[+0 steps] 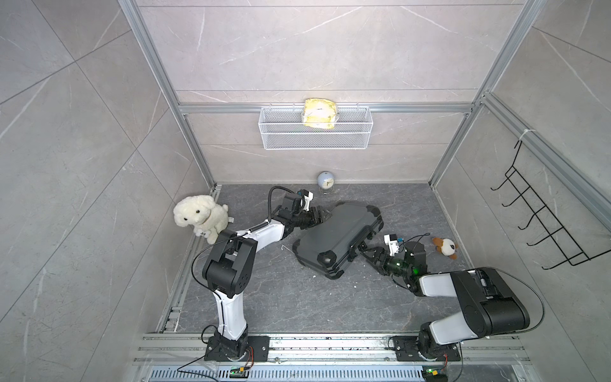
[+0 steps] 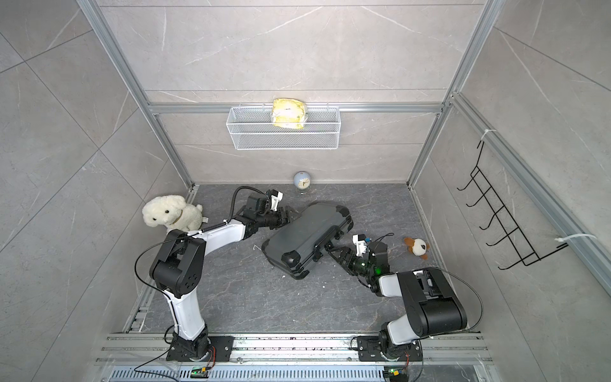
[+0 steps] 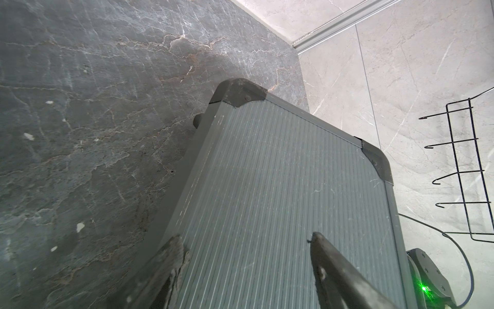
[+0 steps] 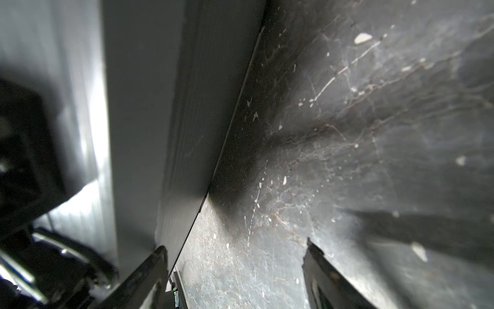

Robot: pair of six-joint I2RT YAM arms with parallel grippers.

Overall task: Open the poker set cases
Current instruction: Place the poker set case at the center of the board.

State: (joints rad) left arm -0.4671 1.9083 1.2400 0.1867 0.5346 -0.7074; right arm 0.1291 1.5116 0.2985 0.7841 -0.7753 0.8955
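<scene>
The poker set case [image 1: 334,234] [image 2: 304,231] lies slantwise on the dark table, shut, with black corner guards and its black handle [image 1: 359,240] facing my right arm. My left gripper [image 1: 325,216] [image 2: 291,215] [image 3: 246,236] is open at the case's back edge. One of its fingers runs beside the side wall and the other lies over the ribbed lid [image 3: 280,174]. My right gripper [image 1: 362,248] [image 2: 329,248] [image 4: 235,244] is open, low on the handle side. One finger is at the case wall [image 4: 139,120], and bare table shows between the jaws. The inside of the case is hidden.
A white plush dog [image 1: 201,218] sits at the left wall. A small brown-and-white plush [image 1: 445,247] lies to the right of my right gripper. A globe clock [image 1: 325,181] stands at the back. A wire basket [image 1: 315,139] and a black hook rack [image 1: 542,218] hang on the walls.
</scene>
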